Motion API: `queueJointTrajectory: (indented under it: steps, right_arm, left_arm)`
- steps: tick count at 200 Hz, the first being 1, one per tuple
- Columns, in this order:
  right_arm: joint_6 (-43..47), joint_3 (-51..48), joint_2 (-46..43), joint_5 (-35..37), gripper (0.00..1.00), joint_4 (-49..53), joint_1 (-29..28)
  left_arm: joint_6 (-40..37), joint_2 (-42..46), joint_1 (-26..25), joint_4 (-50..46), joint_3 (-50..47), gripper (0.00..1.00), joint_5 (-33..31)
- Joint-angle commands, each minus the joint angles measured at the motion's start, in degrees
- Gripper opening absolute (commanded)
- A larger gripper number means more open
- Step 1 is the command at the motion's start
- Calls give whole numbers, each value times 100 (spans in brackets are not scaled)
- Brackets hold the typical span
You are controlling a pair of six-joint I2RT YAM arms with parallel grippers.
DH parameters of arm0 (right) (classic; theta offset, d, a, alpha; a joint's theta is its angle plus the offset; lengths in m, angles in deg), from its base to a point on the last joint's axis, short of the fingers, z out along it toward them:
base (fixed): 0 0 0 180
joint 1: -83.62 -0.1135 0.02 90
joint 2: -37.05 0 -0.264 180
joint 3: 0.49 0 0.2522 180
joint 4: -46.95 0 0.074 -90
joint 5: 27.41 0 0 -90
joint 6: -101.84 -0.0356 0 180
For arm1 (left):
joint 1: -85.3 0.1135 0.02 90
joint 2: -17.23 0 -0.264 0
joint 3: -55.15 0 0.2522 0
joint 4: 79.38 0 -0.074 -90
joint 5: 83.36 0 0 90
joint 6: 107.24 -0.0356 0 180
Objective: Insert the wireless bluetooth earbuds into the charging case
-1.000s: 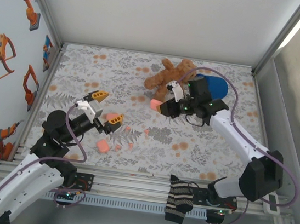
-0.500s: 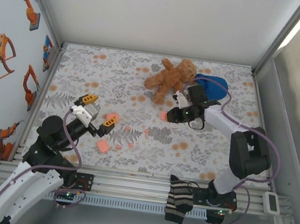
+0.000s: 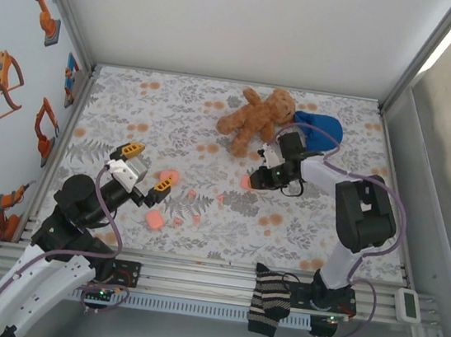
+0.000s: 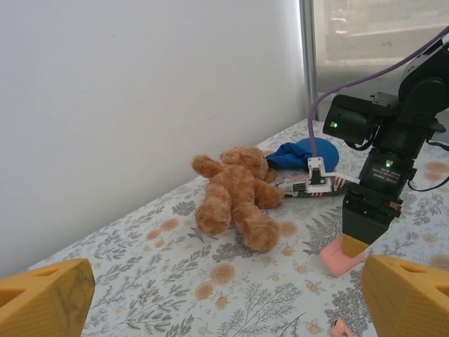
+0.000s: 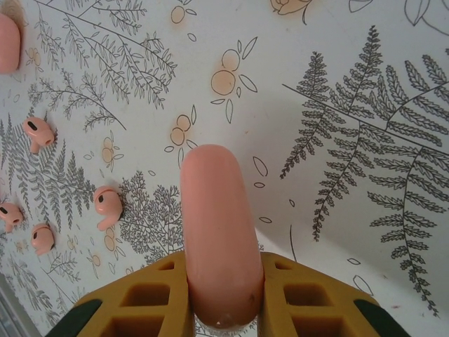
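Counting four wireless bluetooth earbuds loose on the floral table and three pink charging cases. Pinching the held case edge-on in the right gripper, low at the tabletop, earbuds off to its left, well apart. Showing the left gripper spread wide and empty, just beside the second case, third case nearer the bases. Beyond, one teddy bear and one blue cloth, clear of the earbuds

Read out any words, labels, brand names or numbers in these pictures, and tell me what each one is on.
Nothing here can be read.
Printed strip beside the teddy bear: dark print, too blurred to read.
Wall stickers: orange robot-arm drawings, no words.
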Motion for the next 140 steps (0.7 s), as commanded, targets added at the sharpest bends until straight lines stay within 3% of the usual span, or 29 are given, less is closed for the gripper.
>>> queueJointTrajectory:
  steps: [1,78,140]
  right_arm:
    - [5,49,101,54,8,-119,51]
    - [-86,-79,203,248,23,-248,84]
    - [-147,-169,55,652,37,-276,117]
  left_arm:
    - [-91,-4,8,36,136,97,2]
    - [-83,-45,12,104,120,98,-20]
    - [143,-49,10,119,33,96,-675]
